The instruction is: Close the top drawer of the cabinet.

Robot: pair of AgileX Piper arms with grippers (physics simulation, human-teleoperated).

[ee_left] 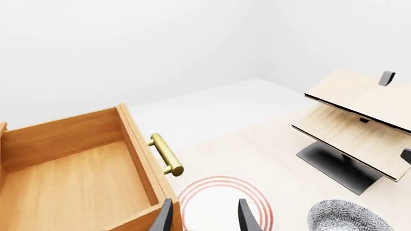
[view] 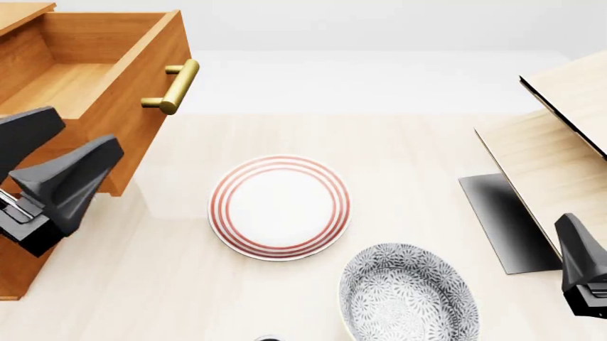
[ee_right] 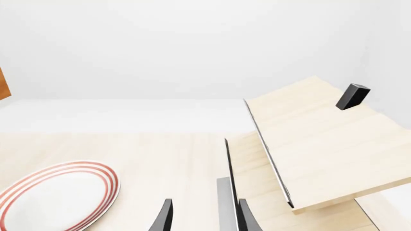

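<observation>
The top drawer [view: 104,71] of the orange-brown cabinet [view: 19,13] stands pulled out at the far left, empty, with its brass bar handle [view: 173,87] facing right. In the left wrist view the drawer [ee_left: 70,163] and its handle [ee_left: 167,155] are close by. My left gripper [ee_left: 205,219] is open and empty, with one finger by the drawer's front corner and the other over the plate. The left arm [view: 62,177] is at the drawer's near side. My right gripper [ee_right: 205,216] is open and empty at the near right, far from the drawer. The lower drawer's handle is hidden.
A white plate with red rings [view: 280,206] lies mid-table. A grey patterned bowl [view: 408,295] sits near the front edge. A pale light-wood panel rack [view: 559,142] on a dark base [view: 498,220] stands at the right, beside the right arm [view: 581,273].
</observation>
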